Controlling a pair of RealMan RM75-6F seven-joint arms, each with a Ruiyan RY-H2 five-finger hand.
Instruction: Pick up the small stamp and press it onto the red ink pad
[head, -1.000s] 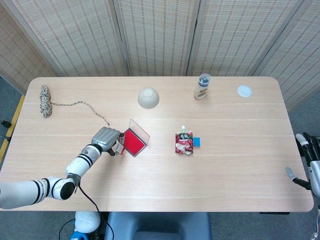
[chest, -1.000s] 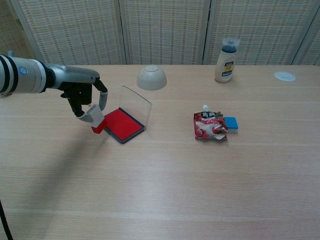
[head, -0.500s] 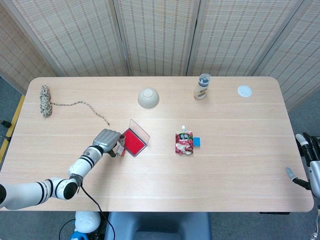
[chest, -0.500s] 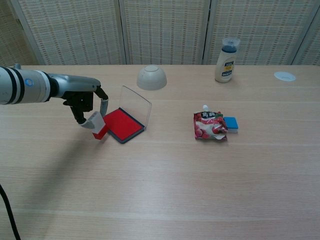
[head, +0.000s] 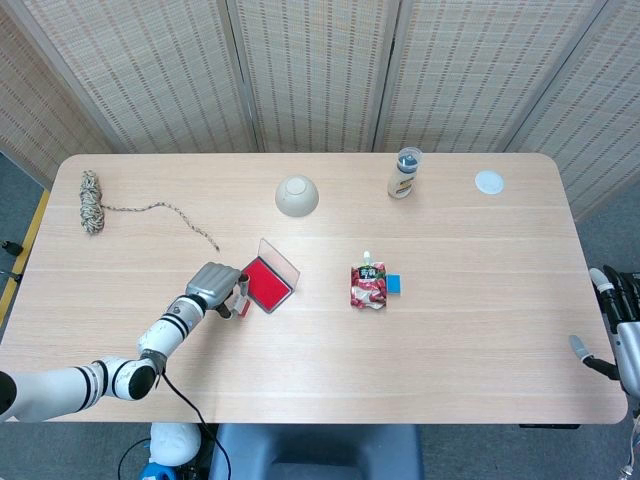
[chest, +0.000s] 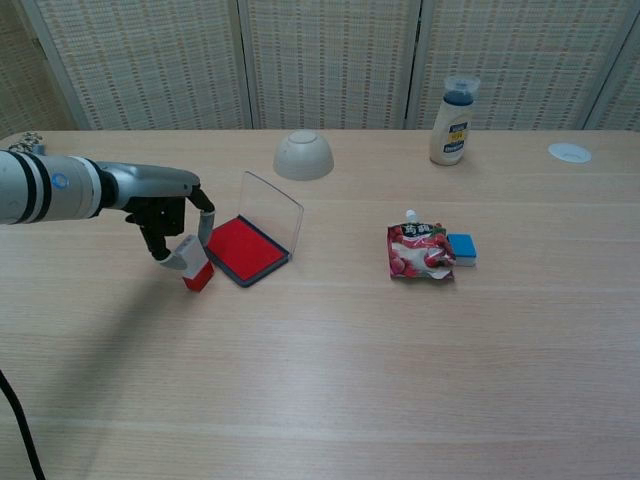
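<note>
Stamp (chest: 193, 264), small, white-bodied with a red base, sits tilted in the fingertips of the left hand (chest: 170, 216), which grasps it from above; its red end is low over the wooden table (chest: 330, 370), just left of the red ink pad (chest: 246, 249) and apart from the pad's red surface. In the head view the stamp (head: 238, 296) shows at the edge of the pad's near-left corner, under the curled grey fingers of the left hand (head: 213, 284). The pad lies in a dark tray with a clear hinged lid (chest: 273, 209) standing open behind it. The right hand (head: 622, 330) shows only partly at the table's right edge, and it is open. Further right lie a red-and-white printed pouch (chest: 417, 250) touching a small blue block (chest: 462, 248). Behind stand an overturned beige bowl (chest: 303, 155), a white squeeze bottle with a blue cap (chest: 451, 122) and a white round lid (chest: 569, 152). A coil of rope (head: 92, 201) rests at the far left.
</note>
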